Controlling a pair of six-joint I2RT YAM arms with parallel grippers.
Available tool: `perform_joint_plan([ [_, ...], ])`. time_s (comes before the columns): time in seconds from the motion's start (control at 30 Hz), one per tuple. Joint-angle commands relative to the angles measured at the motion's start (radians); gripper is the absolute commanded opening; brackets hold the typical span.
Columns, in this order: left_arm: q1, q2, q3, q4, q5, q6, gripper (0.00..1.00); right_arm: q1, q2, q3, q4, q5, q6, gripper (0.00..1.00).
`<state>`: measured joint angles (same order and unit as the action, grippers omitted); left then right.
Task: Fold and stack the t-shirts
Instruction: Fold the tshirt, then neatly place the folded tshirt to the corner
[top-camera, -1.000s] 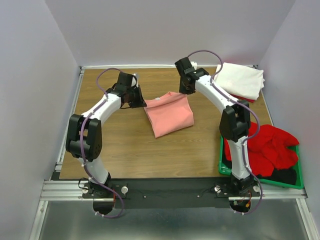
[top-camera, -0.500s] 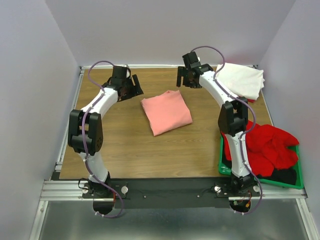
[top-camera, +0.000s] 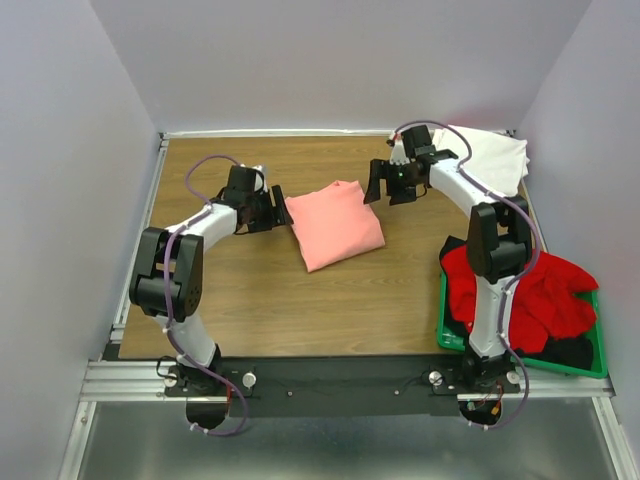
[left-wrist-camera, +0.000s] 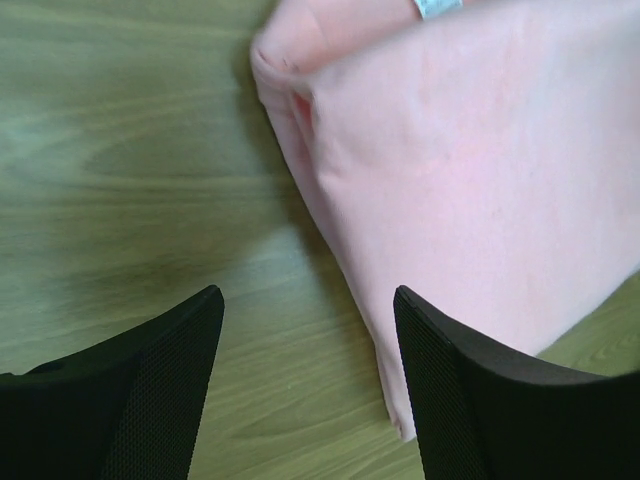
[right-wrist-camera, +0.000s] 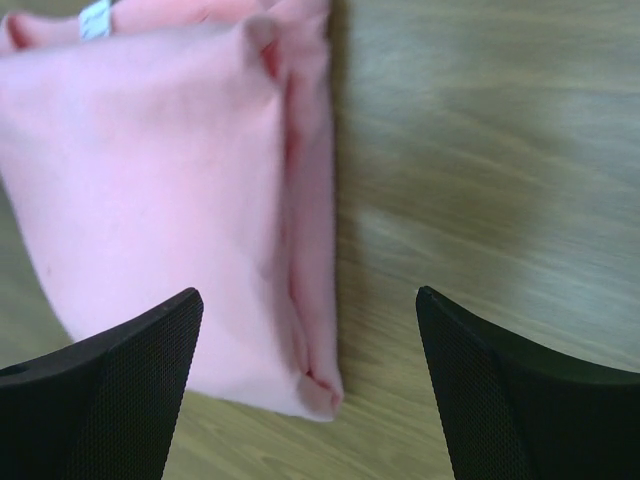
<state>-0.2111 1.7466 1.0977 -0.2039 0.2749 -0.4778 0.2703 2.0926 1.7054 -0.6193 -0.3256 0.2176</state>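
The folded salmon-pink shirt (top-camera: 335, 225) lies flat on the table (top-camera: 250, 300) in the middle of the frame. The left gripper (top-camera: 280, 213) sits just beside its left edge and the right gripper (top-camera: 385, 192) is near its upper right corner. Both have their fingers spread wide, and the wrist views show only cloth edge and wood between them. A white shirt (top-camera: 487, 160) rests at the upper right, and red shirts (top-camera: 540, 290) are heaped in the green crate (top-camera: 596, 368) at the lower right.

The next step is probably carrying the pink shirt to the white one. The main risk is the fingers closing on the top layer alone — the fold would then fall open on lifting. If one arm rises ahead of the other, the bundle could skew or sag loose.
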Motion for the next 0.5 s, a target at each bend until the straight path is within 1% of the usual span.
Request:
perform_joint_plan([
  [0.0, -0.011, -0.024, -0.061, 0.135, 0.127, -0.013, 0.76, 0.004, -0.02, -0.058, 0.069, -0.216, -0.073, 0.93],
  [0.03, -0.011, -0.01, -0.071, 0.145, 0.148, -0.018, 0.76, 0.006, -0.016, -0.059, 0.072, -0.252, -0.075, 0.93],
  [0.17, -0.014, 0.017, -0.093, 0.176, 0.156, -0.024, 0.75, 0.006, 0.012, -0.067, 0.093, -0.297, -0.08, 0.93],
  [0.3, -0.016, 0.05, -0.105, 0.198, 0.17, -0.021, 0.75, 0.004, 0.033, -0.075, 0.108, -0.287, -0.098, 0.94],
  [0.4, -0.016, 0.079, -0.102, 0.198, 0.165, -0.024, 0.71, -0.002, 0.049, -0.084, 0.115, -0.286, -0.104, 0.94],
  [0.47, -0.017, 0.093, -0.098, 0.221, 0.161, -0.024, 0.67, -0.005, 0.058, -0.09, 0.121, -0.305, -0.106, 0.93],
])
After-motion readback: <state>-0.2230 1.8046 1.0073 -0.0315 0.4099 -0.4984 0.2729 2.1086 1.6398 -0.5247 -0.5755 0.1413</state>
